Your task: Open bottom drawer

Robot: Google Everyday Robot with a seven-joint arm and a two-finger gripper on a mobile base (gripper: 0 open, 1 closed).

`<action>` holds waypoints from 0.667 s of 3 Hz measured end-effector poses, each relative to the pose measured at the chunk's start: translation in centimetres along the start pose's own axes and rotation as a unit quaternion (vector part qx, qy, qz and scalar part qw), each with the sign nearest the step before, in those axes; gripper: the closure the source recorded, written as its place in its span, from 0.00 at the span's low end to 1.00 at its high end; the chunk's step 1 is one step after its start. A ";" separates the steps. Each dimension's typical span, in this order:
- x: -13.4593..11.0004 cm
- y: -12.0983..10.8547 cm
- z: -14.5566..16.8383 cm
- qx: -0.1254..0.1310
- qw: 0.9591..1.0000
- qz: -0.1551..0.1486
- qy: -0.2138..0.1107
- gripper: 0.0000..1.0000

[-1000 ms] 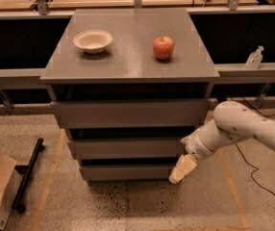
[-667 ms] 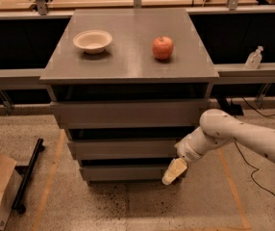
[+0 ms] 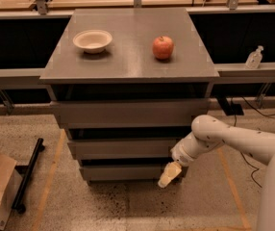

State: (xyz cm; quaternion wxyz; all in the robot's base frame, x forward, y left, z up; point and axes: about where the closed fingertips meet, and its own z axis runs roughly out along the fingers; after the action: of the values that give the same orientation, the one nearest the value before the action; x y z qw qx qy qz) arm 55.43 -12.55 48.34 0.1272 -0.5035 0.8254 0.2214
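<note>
The gripper (image 3: pixel 169 174) has moved lower and a little left. It now sits at the right end of the bottom drawer (image 3: pixel 123 173), well below the counter's (image 3: pixel 132 61) front right corner; whether it is spread or closed I cannot tell. The bottom drawer looks shut, lowest of three beneath the counter's front edge, set back under the middle drawer (image 3: pixel 123 148). With no handle to hook, the gripper may slip off the flat front or catch the middle drawer instead. Pulling from that far end could skew the drawer and jam it. A jerk might shift the apple (image 3: pixel 163 47) and bowl (image 3: pixel 93 40).
</note>
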 end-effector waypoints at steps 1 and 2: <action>1.5 -1.0 2.2 0.005 1.000 0.008 0.013 0.00; 3.7 -2.6 5.3 0.020 1.000 0.005 0.008 0.00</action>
State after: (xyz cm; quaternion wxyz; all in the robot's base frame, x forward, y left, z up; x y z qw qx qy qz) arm 55.94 -13.82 41.57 0.1296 -0.4986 0.8330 0.2020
